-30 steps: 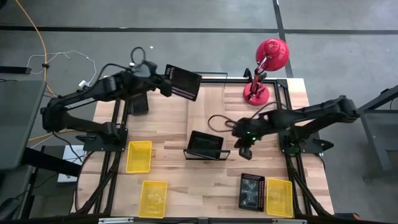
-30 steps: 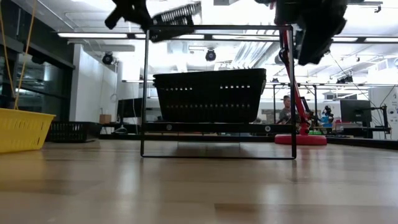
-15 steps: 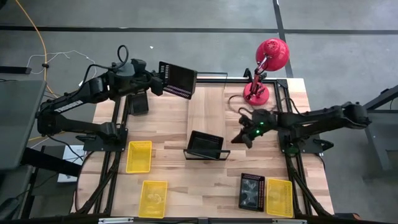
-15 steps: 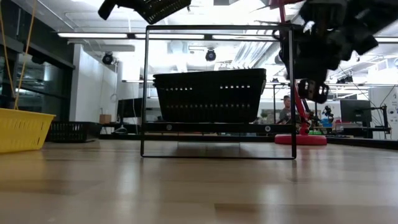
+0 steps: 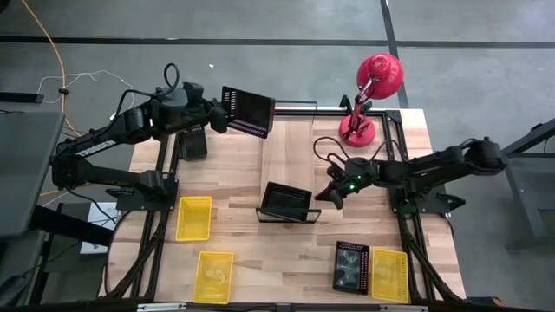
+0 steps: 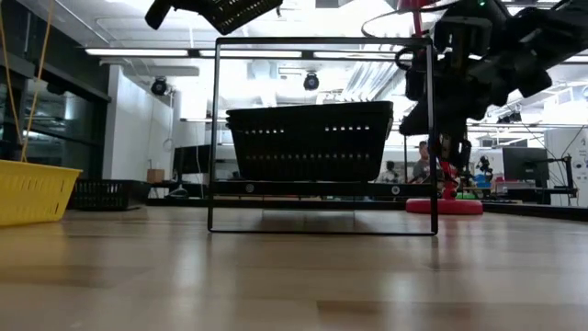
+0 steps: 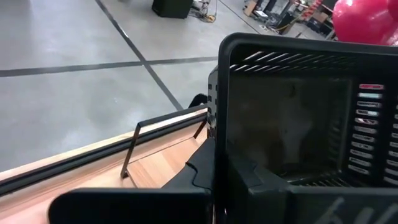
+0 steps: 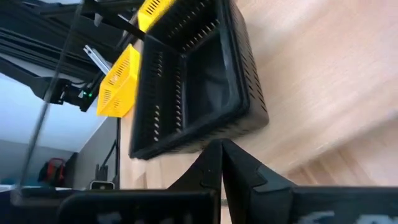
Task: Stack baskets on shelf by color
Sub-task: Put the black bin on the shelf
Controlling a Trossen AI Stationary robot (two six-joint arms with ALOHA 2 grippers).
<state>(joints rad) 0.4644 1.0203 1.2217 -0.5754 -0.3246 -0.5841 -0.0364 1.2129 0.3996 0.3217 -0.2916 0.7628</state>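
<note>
My left gripper (image 5: 225,117) is raised over the table's far left part, shut on a black basket (image 5: 250,113) that also shows at the top of the low view (image 6: 241,11). The shelf (image 5: 289,147) runs from far to near down the table's middle. A second black basket (image 5: 286,202) sits on its near end, upright on its bottom (image 6: 310,138). My right gripper (image 5: 333,194) hovers just right of that basket, shut and touching nothing (image 8: 222,155). Yellow baskets lie on the tabletop at near left (image 5: 193,217), (image 5: 214,276) and near right (image 5: 389,275). My left gripper holds the black basket by one wall at its rim (image 7: 217,134), one finger inside the basket and one outside. It comes at the basket level from the table's left. The basket is lifted clear and tipped on its side, its open face turned toward the gripper.
A third black basket (image 5: 351,266) lies near right beside a yellow one; another dark basket (image 5: 192,143) sits under the left arm. A red desk lamp (image 5: 368,95) stands at the far right corner. Black wire rails (image 6: 322,41) frame the shelf's ends.
My left gripper carried its black basket a little toward the table's left and up, then held still. My right gripper swung toward the far edge, then came back down and left toward the basket on the shelf, turning at the wrist.
</note>
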